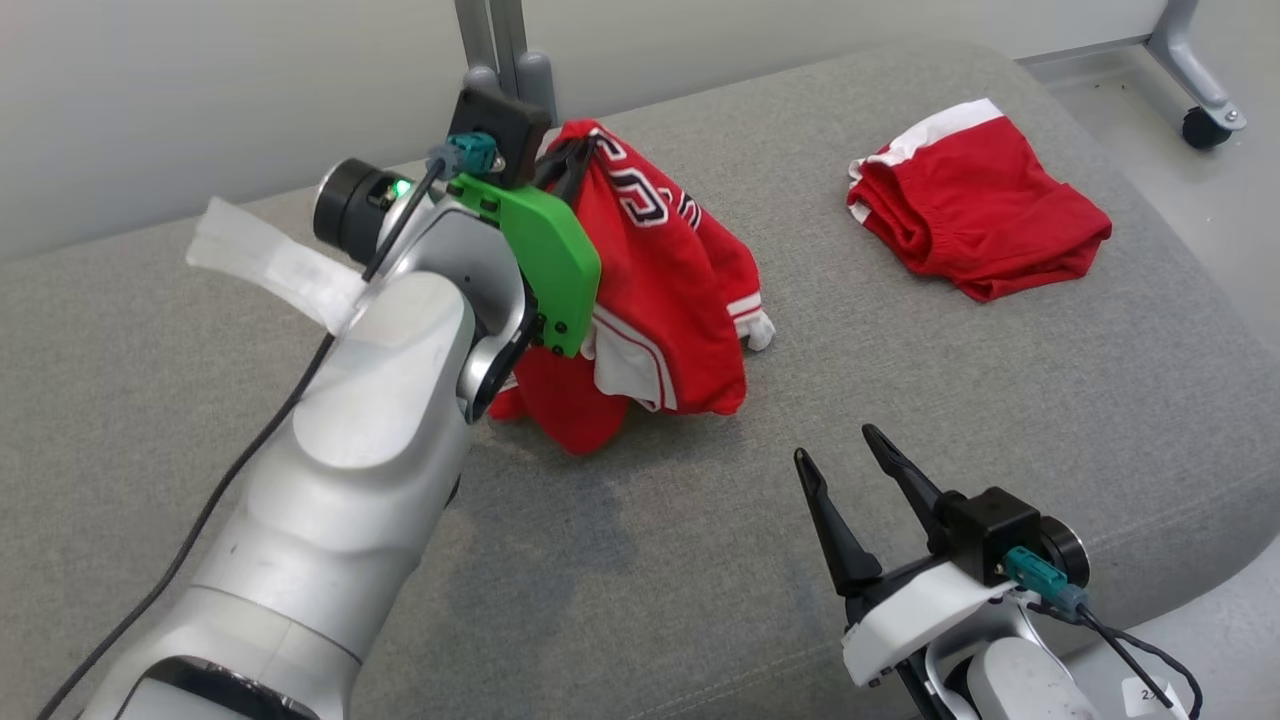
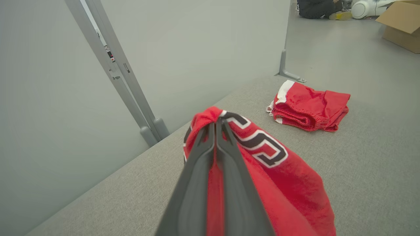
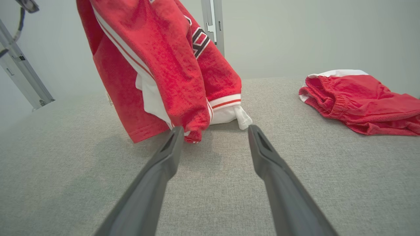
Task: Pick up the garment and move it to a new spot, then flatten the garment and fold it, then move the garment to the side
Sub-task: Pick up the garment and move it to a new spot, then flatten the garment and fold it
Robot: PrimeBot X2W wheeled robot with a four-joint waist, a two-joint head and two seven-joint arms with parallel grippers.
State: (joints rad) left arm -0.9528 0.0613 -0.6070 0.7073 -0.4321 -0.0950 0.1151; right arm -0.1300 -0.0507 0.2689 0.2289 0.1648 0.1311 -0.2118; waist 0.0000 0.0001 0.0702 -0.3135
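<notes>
L gripper [image 1: 570, 160], jaws pressed together on a bunched top edge of the red knit jersey w/ white trim and black-and-white lettering [image 1: 670, 290], holds it aloft at approx. 11 o'clock of the head view. Its wrist cam shows the dark fingers [image 2: 197, 170] closed w/ a sliver of red cloth btwn them. The jersey hangs crumpled below the grip, lowest folds at or just over the grey woven padded surface [image 1: 900, 400]; contact can't be told. R gripper [image 1: 835, 445], at 5 o'clock, stands w/ jaws wide apart and empty, tips aimed at the jersey's white cuff at its 11 o'clock, near but apart. Folded red shorts w/ a white waistband [image 1: 980, 215] lie at 1 o'clock, well apart from the jersey. A grey metal post [image 1: 500, 40] rises at 12 o'clock behind.
</notes>
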